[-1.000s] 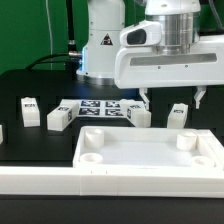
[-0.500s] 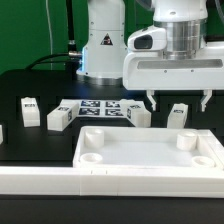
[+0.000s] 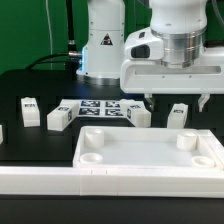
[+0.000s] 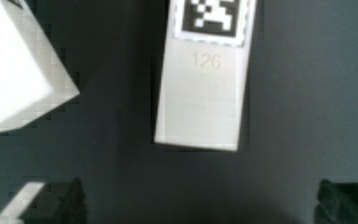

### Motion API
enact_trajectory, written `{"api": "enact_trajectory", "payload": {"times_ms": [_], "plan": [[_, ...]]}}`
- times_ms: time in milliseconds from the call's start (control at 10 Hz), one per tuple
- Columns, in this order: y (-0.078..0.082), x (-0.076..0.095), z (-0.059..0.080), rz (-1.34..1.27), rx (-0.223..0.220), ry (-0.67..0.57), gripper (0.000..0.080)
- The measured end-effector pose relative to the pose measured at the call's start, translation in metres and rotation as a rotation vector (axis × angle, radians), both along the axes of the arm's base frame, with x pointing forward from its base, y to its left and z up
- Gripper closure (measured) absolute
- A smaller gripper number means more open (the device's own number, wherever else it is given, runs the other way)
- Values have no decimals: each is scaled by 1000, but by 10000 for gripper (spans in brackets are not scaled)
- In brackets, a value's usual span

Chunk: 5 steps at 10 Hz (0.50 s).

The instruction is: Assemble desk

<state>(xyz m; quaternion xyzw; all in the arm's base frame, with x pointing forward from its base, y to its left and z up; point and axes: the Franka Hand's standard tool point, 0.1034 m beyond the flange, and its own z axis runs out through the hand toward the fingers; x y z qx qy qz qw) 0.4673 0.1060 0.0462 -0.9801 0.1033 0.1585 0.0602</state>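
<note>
Black worktop (image 3: pixel 40 85), matte. Exterior view, left to right: leg (image 3: pixel 29 110), second leg (image 3: pixel 58 118), marker board (image 3: pixel 100 108), third leg (image 3: pixel 138 115), target leg (image 3: pixel 178 114). Slab (image 3: pixel 150 150) lies in front of them all, rim up, sockets empty, no leg fitted.

Claw (image 3: pixel 177 100) hangs just above the target leg, jaws at full spread, holding nothing. One finger stands to each side of the leg, neither touching it. Wrist view agrees: target leg (image 4: pixel 206 85) lies flat, tag end away from the claw (image 4: pixel 202 205). Its long axis runs about square to the line between the fingertips, slightly skewed.

Judgement: a straight descent puts the jaws across its short width; a small turn of the wrist may help. Third leg lies near on one side, so watch clearance.

Room: green screen (image 3: pixel 25 30) behind, white arm base (image 3: pixel 100 45).
</note>
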Motion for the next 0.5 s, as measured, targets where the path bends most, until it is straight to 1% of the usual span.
{"api": "enact_trajectory", "payload": {"times_ms": [100,200,400,500], "plan": [[1,4,-2,-7,34,26,151],[2,0,-1,-19,56,108,151],[1,-2,-3,-10,80,225,151],[1,-6,-4,-3,99,319,151]]}}
